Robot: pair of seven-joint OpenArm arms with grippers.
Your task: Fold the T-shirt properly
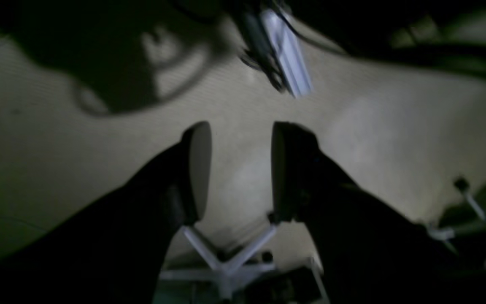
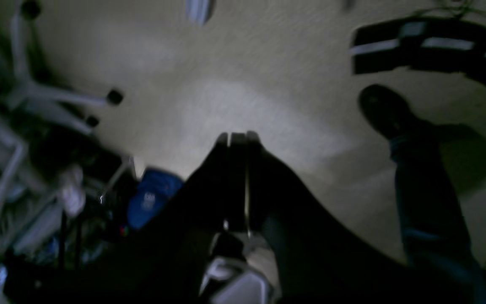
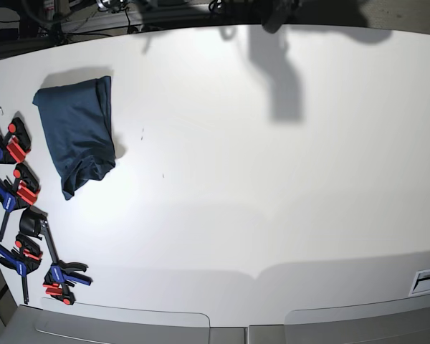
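Left gripper (image 1: 238, 169) gapes empty; right gripper (image 2: 238, 143) closed, holding nothing.

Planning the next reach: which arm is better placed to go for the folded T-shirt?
Probably the right arm. The T-shirt lies at the table's far left in the base view, the right arm's side. Neither arm shows there; the right gripper is shut and must open.

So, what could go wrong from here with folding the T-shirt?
1. The T-shirt lies bunched near the table's left edge, so flattening it may push it off.
2. The clamps lie close beside it; an arm reaching in may hit them.
3. Neither gripper shows in the base view, so both arms have a long reach.
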